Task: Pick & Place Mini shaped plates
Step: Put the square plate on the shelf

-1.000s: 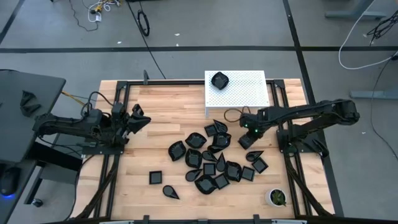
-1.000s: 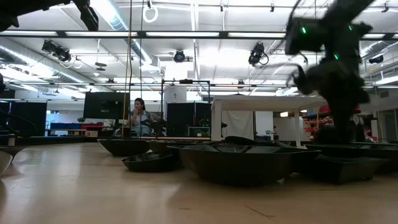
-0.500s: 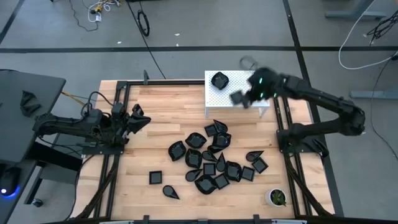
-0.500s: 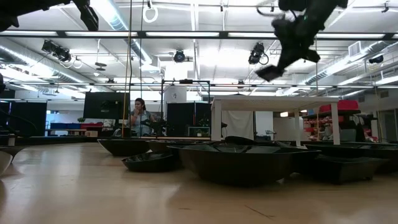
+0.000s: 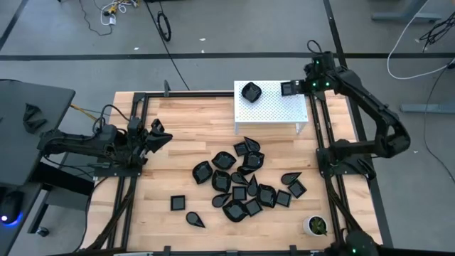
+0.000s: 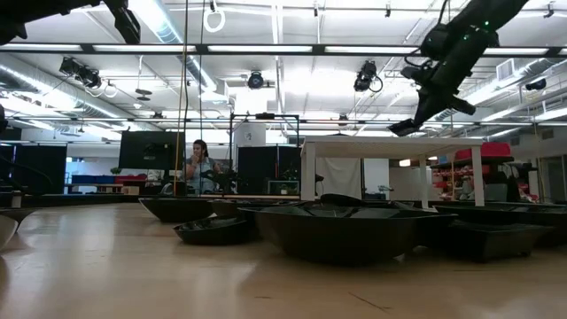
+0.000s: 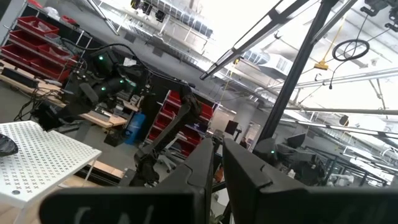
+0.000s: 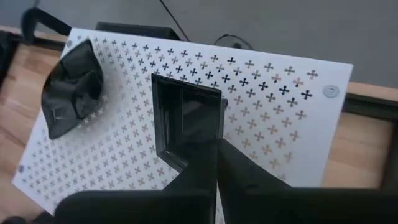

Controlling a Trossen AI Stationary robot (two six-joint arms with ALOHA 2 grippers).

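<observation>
Right gripper (image 5: 293, 88) clenched on square black plate (image 8: 186, 121) — held in air above far right corner of white perforated stand (image 5: 274, 114). One black plate (image 5: 250, 92) already lies on stand, near its other far corner. Pile of black plates (image 5: 245, 181) on wooden table (image 5: 192, 142), in front of stand. Left gripper (image 5: 158, 135) rests at table's left side, fingers slightly apart, holding nothing. Small white cup (image 5: 315, 225) at near right corner.
</observation>
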